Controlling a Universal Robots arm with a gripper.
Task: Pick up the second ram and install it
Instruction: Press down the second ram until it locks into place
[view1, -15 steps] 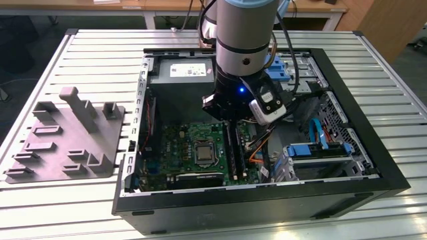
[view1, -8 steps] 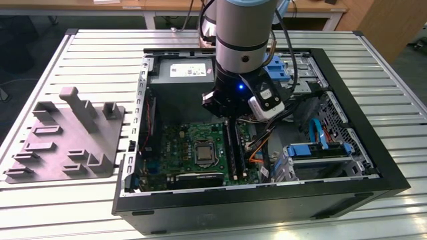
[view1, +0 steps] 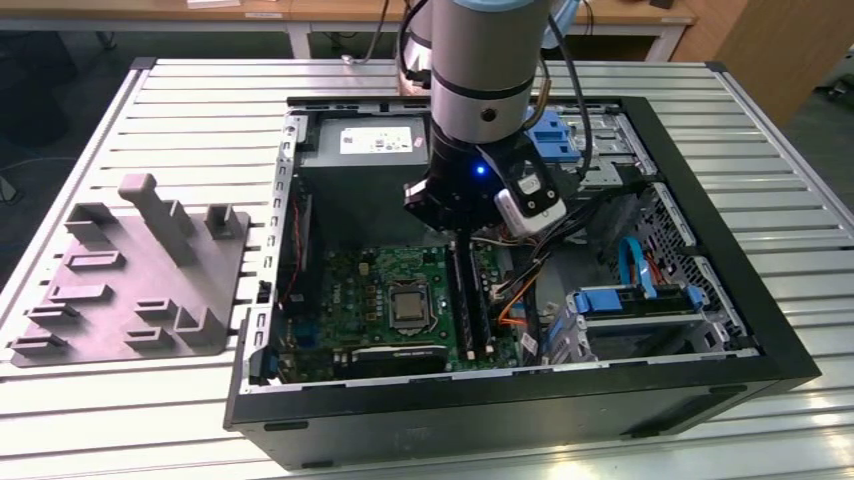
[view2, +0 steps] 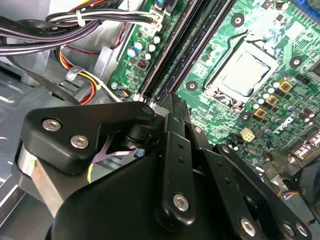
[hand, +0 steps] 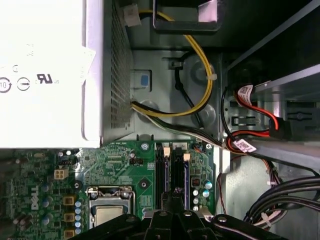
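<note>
The hand (view1: 450, 232) is hovering just above the motherboard's (view1: 387, 290) black memory slots (view1: 465, 300). It is closed, but whether it grips anything cannot be told. A grey fixture (view1: 134, 275) is resting on the counter (view1: 160, 100), well apart from the motherboard.

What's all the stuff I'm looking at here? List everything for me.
Computer case: one, black, open, on the slatted metal table.
Motherboard: one, green, on the case floor.
Processor socket: one, silver, mid-board.
Memory slots: long, black, beside the socket.
Power supply: one, grey with a white label, at the case's far end.
Drive bay latches: blue, toward the exterior view's right.
Cables: yellow, red, black, inside the case.
Fixture: one, grey plastic, outside the case.
Robot arm: one, grey.
Gripper: black, low over the slots.
</note>
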